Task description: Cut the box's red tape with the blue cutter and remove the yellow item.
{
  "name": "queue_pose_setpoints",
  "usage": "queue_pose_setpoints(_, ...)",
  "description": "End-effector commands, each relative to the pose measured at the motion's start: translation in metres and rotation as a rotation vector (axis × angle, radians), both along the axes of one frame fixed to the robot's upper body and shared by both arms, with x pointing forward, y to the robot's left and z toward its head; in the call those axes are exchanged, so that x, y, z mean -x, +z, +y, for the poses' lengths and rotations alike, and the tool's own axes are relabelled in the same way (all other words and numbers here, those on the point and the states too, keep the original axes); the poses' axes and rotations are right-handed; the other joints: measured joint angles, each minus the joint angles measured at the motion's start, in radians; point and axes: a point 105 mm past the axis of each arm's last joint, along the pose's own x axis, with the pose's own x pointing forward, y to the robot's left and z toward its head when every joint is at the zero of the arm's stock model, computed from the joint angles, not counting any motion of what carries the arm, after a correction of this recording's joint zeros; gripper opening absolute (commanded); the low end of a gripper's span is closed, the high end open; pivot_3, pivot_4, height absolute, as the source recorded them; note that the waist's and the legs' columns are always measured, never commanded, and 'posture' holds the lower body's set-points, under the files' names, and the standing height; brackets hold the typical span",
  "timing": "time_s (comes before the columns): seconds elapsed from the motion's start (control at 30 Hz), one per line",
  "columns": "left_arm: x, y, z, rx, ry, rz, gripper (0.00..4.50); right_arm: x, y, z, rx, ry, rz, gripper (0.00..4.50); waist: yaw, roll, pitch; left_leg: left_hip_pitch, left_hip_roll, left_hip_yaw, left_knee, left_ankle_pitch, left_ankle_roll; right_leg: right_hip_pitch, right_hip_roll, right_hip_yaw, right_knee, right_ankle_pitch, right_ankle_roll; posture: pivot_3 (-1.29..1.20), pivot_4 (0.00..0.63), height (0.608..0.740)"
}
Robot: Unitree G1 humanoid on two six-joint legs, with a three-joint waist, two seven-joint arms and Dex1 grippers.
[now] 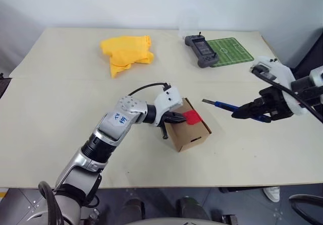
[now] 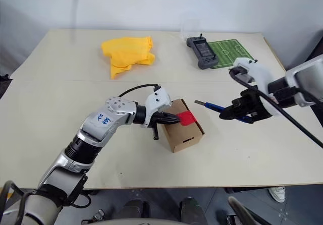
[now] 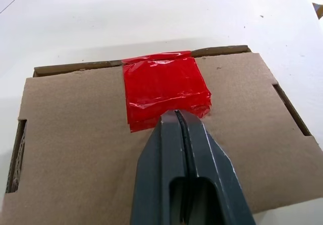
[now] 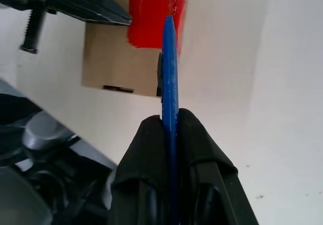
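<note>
The brown cardboard box [image 1: 191,130] lies near the table's front middle, its lid flap down and the red tape [image 1: 192,117] over the lid's edge. My left gripper [image 1: 179,117] is shut, with its tips resting on the lid right at the tape's edge [image 3: 164,91]. To the right of the box, my right gripper [image 1: 238,114] is shut on the blue cutter [image 1: 221,105]. It holds the cutter above the table, dark tip pointing left toward the box and apart from it. In the right wrist view the cutter [image 4: 170,68] lines up toward the tape [image 4: 149,20]. The yellow item is hidden.
A large yellow cloth [image 1: 126,52] lies crumpled at the back left. A dark handheld controller [image 1: 201,50] and a green football-pitch mat [image 1: 233,50] sit at the back right. The table's front edge [image 1: 166,185] runs close below the box.
</note>
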Motion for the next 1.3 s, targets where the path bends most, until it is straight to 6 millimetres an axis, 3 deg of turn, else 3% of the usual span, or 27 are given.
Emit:
queue_pose_setpoints(0.03,-0.001,0.002,0.017,0.057,0.004,0.034,0.0,-0.014,-0.002,-0.035,-0.065,-0.139,-0.148,0.03,0.002,0.0,0.0,0.0,0.0,0.0,0.0,0.0,0.0,0.0,0.0,0.0,-0.001,0.0,0.0,0.0,0.15,0.74)
queue_pose_setpoints(0.13,0.007,0.027,0.028,0.169,-0.108,-0.033,0.0,-0.03,-0.026,-0.073,-0.007,-0.227,-0.324,0.03,0.003,0.002,0.003,-0.002,-0.001,0.0,-0.001,0.0,0.0,-0.001,-0.003,-0.002,-0.004,0.0,0.0,0.0,0.15,0.74)
queue_pose_setpoints(0.27,0.013,0.042,0.056,0.208,-0.175,-0.068,0.0,-0.035,-0.065,-0.099,0.082,-0.236,-0.387,0.03,0.001,0.01,0.007,-0.002,-0.003,0.003,-0.003,0.002,-0.004,-0.002,-0.006,-0.001,-0.005,0.001,0.002,0.0,0.15,0.74)
queue_pose_setpoints(0.43,0.015,0.04,0.103,0.184,-0.111,-0.04,0.0,-0.049,-0.106,-0.113,0.178,-0.217,-0.521,0.03,-0.027,0.012,0.007,0.001,-0.001,0.007,-0.005,0.002,-0.004,-0.002,-0.004,0.0,-0.003,0.001,0.002,0.0,0.15,0.74)
queue_pose_setpoints(0.57,0.027,0.031,0.116,0.217,-0.084,-0.022,0.0,-0.048,-0.12,-0.122,0.131,-0.269,-0.546,0.03,-0.037,0.016,0.007,0.002,-0.002,0.008,-0.004,0.002,-0.003,-0.003,-0.005,0.001,0.005,0.001,0.002,0.0,0.15,0.74)
queue_pose_setpoints(0.63,0.034,0.024,0.118,0.222,-0.074,-0.013,0.0,-0.046,-0.122,-0.124,0.051,-0.318,-0.511,0.74,-0.039,0.016,0.007,0.002,-0.002,0.009,-0.004,0.002,-0.003,-0.002,-0.006,0.001,0.005,0.001,0.002,0.0,0.15,0.74)
queue_pose_setpoints(0.7,0.04,0.017,0.121,0.23,-0.048,0.0,0.0,-0.043,-0.111,-0.13,-0.014,-0.36,-0.526,1.26,-0.043,0.016,0.007,0.002,-0.002,0.009,-0.002,0.002,-0.003,-0.001,-0.006,0.001,0.005,0.001,0.002,0.0,0.15,0.74)
queue_pose_setpoints(0.83,0.047,0.009,0.125,0.24,0.0,-0.001,0.0,-0.035,-0.091,-0.137,-0.04,-0.297,-0.589,2.56,-0.042,0.016,0.007,0.003,-0.001,0.009,-0.001,0.002,-0.003,-0.001,-0.005,0.001,0.004,0.001,0.002,0.0,0.15,0.74)
queue_pose_setpoints(0.93,0.053,0.002,0.128,0.238,0.033,0.001,0.0,-0.024,-0.072,-0.129,-0.103,-0.207,-0.629,3.52,-0.037,0.016,0.007,0.003,-0.002,0.009,0.0,0.001,-0.003,-0.001,-0.006,0.001,0.003,0.001,0.002,0.0,0.15,0.74)
queue_pose_setpoints(0.97,0.055,0.0,0.13,0.237,0.04,0.004,0.0,-0.02,-0.066,-0.125,-0.131,-0.185,-0.632,3.52,-0.032,0.017,0.007,0.003,-0.002,0.009,0.001,0.001,-0.003,-0.001,-0.006,0.001,0.003,0.001,0.002,0.0,0.15,0.74)
queue_pose_setpoints(1.07,0.065,-0.012,0.127,0.241,0.073,0.029,0.0,0.0,-0.071,-0.08,-0.179,0.106,-0.549,3.35,-0.027,0.017,0.007,0.003,-0.001,0.009,-0.001,0.001,-0.003,-0.002,-0.007,0.002,0.0,0.001,0.002,0.0,0.15,0.74)
queue_pose_setpoints(1.2,0.065,-0.018,0.12,0.228,0.083,0.022,0.0,-0.001,-0.087,-0.062,-0.074,0.208,-0.531,2.22,-0.023,0.016,0.008,0.011,0.0,0.009,-0.005,-0.003,0.0,0.005,-0.008,0.002,-0.003,0.001,0.002,0.0,0.15,0.74)
queue_pose_setpoints(1.3,0.051,-0.019,0.108,0.252,0.128,-0.015,0.0,-0.02,-0.1,-0.036,-0.007,0.253,-0.605,1.16,-0.022,0.017,0.007,0.013,-0.002,0.011,-0.005,-0.003,0.0,0.005,-0.007,0.002,-0.001,0.001,0.002,0.0,0.15,0.74)
